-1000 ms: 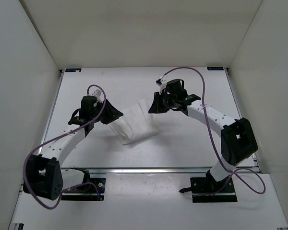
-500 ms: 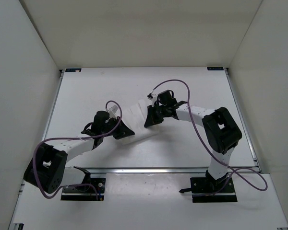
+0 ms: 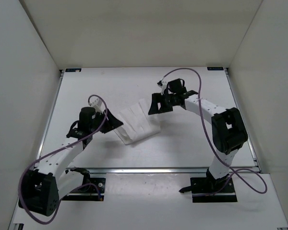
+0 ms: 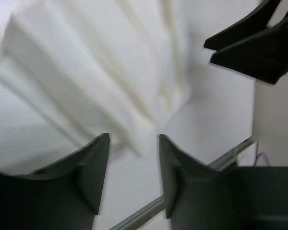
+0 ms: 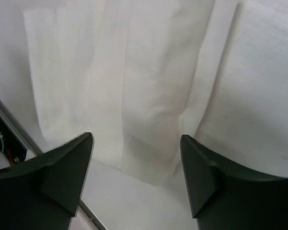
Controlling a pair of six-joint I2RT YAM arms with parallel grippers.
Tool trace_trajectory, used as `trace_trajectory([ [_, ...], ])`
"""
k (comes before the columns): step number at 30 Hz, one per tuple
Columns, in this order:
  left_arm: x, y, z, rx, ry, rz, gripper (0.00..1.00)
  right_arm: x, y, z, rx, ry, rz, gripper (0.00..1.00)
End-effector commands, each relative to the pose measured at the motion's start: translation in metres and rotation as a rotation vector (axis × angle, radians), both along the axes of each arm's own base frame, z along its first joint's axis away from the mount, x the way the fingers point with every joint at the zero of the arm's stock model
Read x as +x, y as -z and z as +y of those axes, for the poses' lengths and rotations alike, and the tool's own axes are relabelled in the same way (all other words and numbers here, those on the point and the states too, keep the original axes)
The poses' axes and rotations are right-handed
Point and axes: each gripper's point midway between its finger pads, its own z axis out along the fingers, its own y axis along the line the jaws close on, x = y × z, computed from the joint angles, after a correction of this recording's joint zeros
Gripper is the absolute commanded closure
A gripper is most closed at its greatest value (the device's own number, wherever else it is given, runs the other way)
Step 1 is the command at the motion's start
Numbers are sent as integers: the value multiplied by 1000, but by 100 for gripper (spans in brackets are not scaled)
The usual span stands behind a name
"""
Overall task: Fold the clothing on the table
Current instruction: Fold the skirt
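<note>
The white clothing (image 3: pixel 137 123) lies as a folded, creased bundle near the middle of the tabletop (image 3: pixel 96 86), slanting from near left to far right. The left gripper (image 4: pixel 133 139) hangs at its left edge, jaws apart with nothing between them. The right gripper (image 5: pixel 137 136) hovers over the far right end, released too. This looks like a gap between folds. I'd guess each gripper next needs to pinch an edge and carry it across without letting the layers slide.

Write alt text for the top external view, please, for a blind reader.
White creased clothing lies on the table. The robot's left gripper is at its left edge, the right gripper at its upper right, both open.
</note>
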Motion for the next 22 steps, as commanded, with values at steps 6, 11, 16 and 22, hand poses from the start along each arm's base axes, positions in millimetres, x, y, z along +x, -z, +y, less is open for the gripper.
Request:
trace_trajectory([
  [6, 25, -110, 44, 286, -1, -280, 12, 37, -141, -50, -31, 126, -336, 1],
  [11, 11, -89, 71, 388, -59, -235, 3, 25, -141, -90, -147, 246, -431, 0],
  [16, -4, -66, 81, 414, -74, -174, 2, 3, -117, -119, -189, 280, -374, 1],
  [22, -18, -59, 81, 391, -91, -187, 2, -21, -98, -140, -121, 334, -342, 0],
])
